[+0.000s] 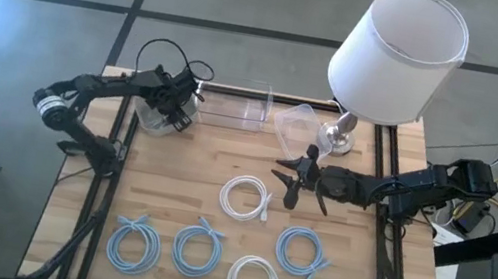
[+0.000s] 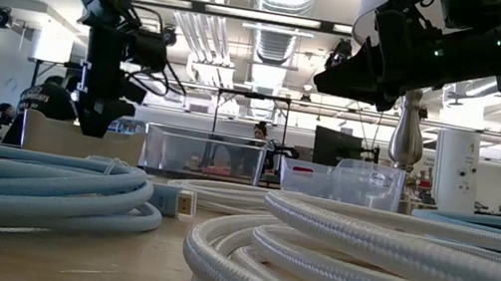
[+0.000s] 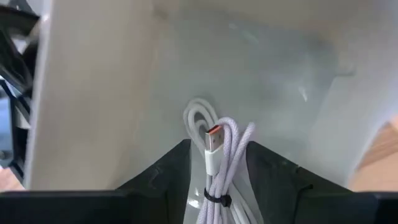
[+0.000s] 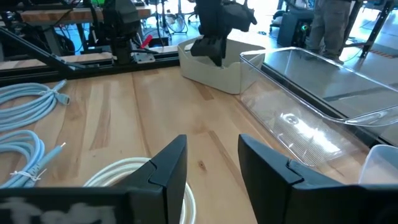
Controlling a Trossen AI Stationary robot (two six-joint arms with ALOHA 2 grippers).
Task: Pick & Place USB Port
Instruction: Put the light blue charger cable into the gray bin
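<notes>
Both arms hover: left jaws open around white cable [image 3: 217, 163] in bin [image 1: 159, 117]; right's apart.

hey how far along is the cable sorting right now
Nothing visibly finished yet. In hand: the left gripper is open around a bundled white USB cable in the cream bin. The right gripper hangs open above the table. Left: five coiled cables, such as the white coil, remain on the table.

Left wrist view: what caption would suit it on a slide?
The left tool is open around a coiled white USB cable in the pale bin, orange-tipped plug facing up.
</notes>
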